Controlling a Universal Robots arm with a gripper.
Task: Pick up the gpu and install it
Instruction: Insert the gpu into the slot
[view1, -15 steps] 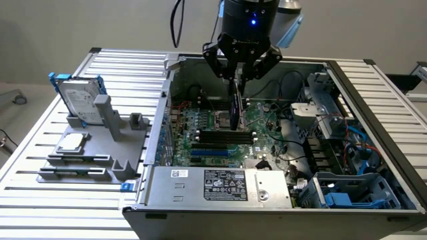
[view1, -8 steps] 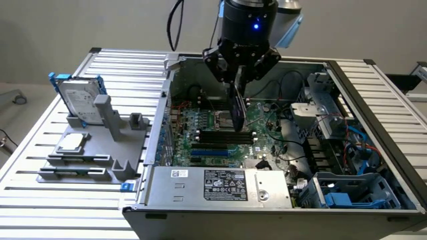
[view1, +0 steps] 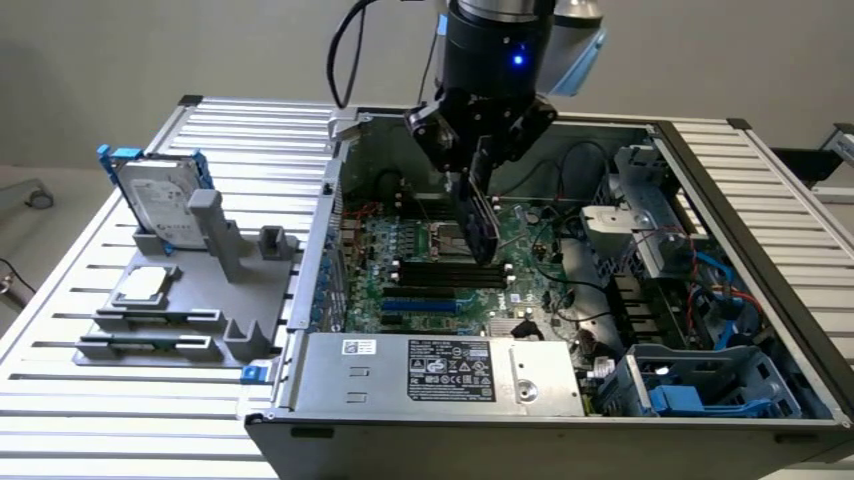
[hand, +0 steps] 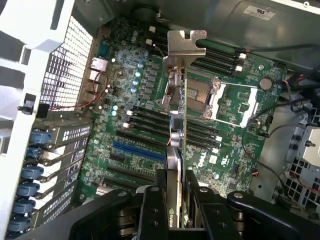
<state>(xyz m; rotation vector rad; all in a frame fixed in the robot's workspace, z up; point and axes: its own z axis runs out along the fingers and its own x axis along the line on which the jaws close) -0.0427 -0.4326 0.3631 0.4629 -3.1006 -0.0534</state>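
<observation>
The gpu (view1: 481, 225) hangs on edge inside the open computer case (view1: 747, 260), above the green motherboard (view1: 441, 270). My gripper (view1: 477, 165) is shut on its upper edge. In the wrist view the gpu (hand: 176, 130) runs edge-on away from the gripper (hand: 176, 197), with its silver end bracket (hand: 184, 47) at the far end. The black fingers (hand: 156, 205) clamp it from both sides. The card is held apart from the board, over the area between the CPU socket (hand: 200, 95) and the blue slot (hand: 137, 150).
A silver hard drive in a blue frame (view1: 158, 200) and a small square CPU chip (view1: 144, 285) rest on a grey fixture (view1: 200, 300) at the exterior view's left. The power supply (view1: 434, 370), cables (view1: 587, 290) and blue drive bays (view1: 694, 385) crowd the case.
</observation>
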